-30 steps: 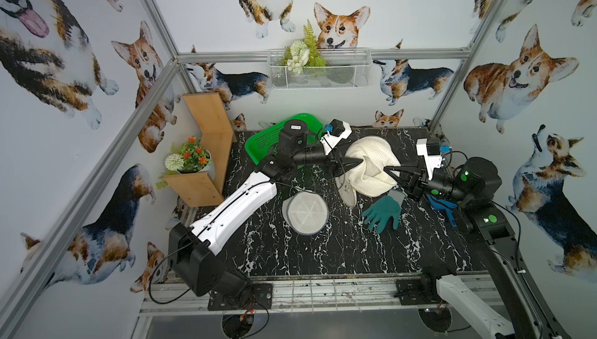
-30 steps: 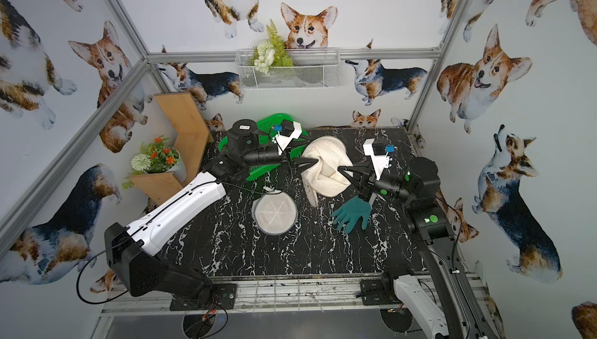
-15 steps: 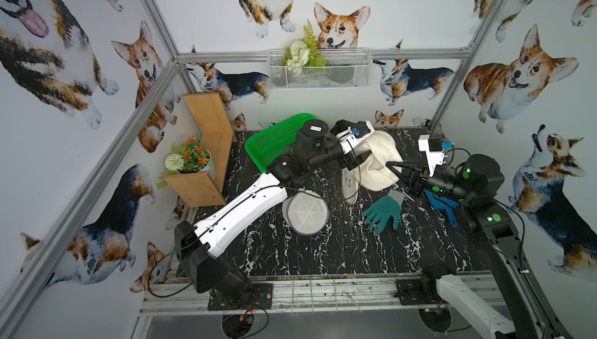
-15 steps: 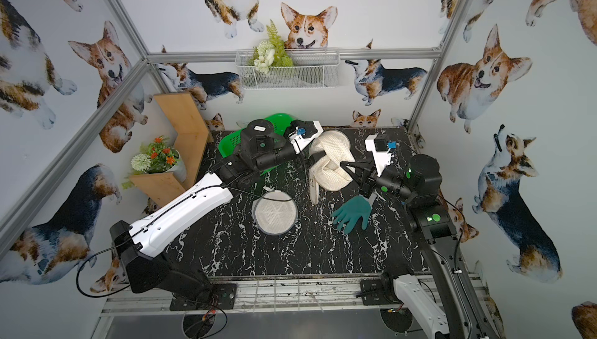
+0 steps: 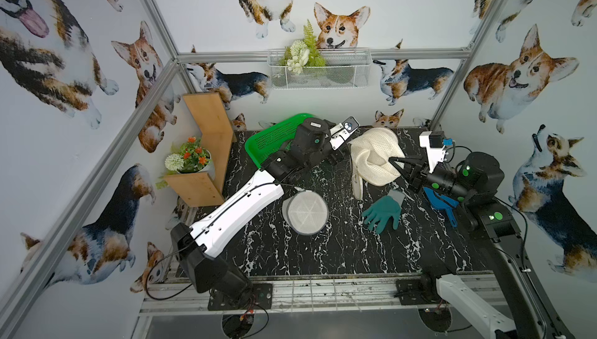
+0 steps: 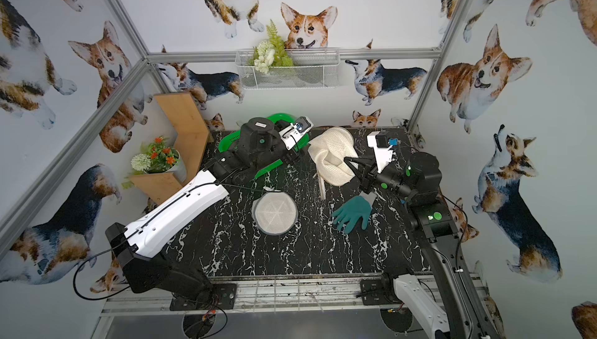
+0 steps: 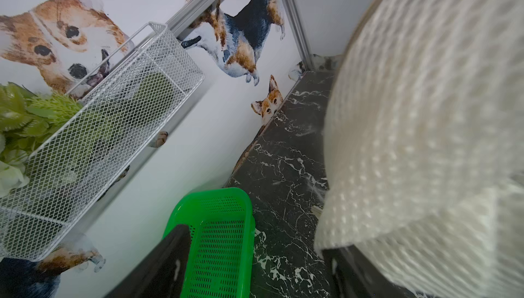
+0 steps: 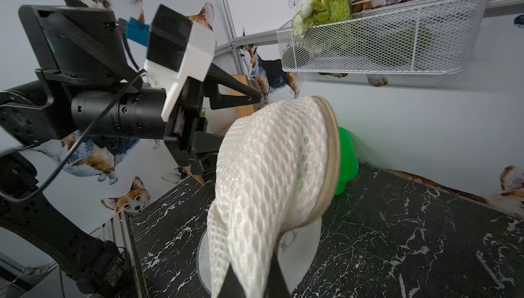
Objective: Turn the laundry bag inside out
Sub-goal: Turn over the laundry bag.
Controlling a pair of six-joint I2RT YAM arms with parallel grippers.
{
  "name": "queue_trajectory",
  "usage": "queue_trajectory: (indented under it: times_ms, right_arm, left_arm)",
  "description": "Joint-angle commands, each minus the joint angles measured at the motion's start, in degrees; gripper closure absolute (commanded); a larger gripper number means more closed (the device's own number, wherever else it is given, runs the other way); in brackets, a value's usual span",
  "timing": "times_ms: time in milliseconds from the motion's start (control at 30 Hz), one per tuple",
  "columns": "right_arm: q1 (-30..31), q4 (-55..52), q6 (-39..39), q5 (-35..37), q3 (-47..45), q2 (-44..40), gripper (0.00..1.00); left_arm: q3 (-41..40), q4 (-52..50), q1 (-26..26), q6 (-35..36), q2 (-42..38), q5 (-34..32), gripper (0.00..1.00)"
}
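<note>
The right tool stays clamped on the bag, its fingers pinched together on a fold of white mesh. The bag hangs bunched just ahead of this tool, mostly lifted off the counter, with a loose strip trailing below it.

The left tool has changed most. Half a second ago it was thrust far forward against the bag. Now it has drawn back and sits just beside the bag's near edge, with the basket behind it. Its jaws stand apart and grip nothing. In the left wrist view one finger is clear, while the other is tucked under the blurred mesh.

The bag looks more folded over itself than a second ago, and in the right wrist view its zip curls around the side away from the left tool. I judge that the push has driven some mesh inward, but the turning is only partly done. The rim has not rolled over the body. The left tool probably needs another reach inside, or a hold on the rim, while the right tool keeps the bag taut.
</note>
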Motion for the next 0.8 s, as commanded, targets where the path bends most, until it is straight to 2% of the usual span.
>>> queue_trajectory:
  times_ms: [0, 167, 267, 367, 600, 767]
  right_arm:
    - [0.14, 0.47, 0.47, 1.30, 0.90, 0.42, 1.00]
    - [0.06, -0.31, 0.11, 1.12, 1.19, 0.79, 1.00]
    - [0.11, -0.07, 0.23, 0.48, 1.02, 0.87, 1.00]
    - [0.07, 0.53, 0.69, -0.32, 1.01, 0.96, 1.00]
    - [0.07, 1.29, 1.88, -2.50, 1.46, 0.87, 1.00]
    - [0.09, 2.70, 3.25, -4.52, 1.02, 0.44, 1.00]
  left_arm:
    - [-2.30, 4.05, 0.18, -3.00, -2.91, 7.94, 0.19]
    - [-5.60, 9.71, 0.09, -8.55, -6.40, 22.62, 0.17]
    - [-5.28, 10.84, -0.89, -9.82, -5.95, 26.89, 0.16]
    - [-4.03, 10.49, -1.84, -9.44, -3.97, 25.46, 0.15]
    - [1.64, 8.10, -3.27, -7.88, 2.67, 17.61, 0.15]
    - [5.12, 7.80, -4.67, -5.20, 6.68, 9.30, 0.15]
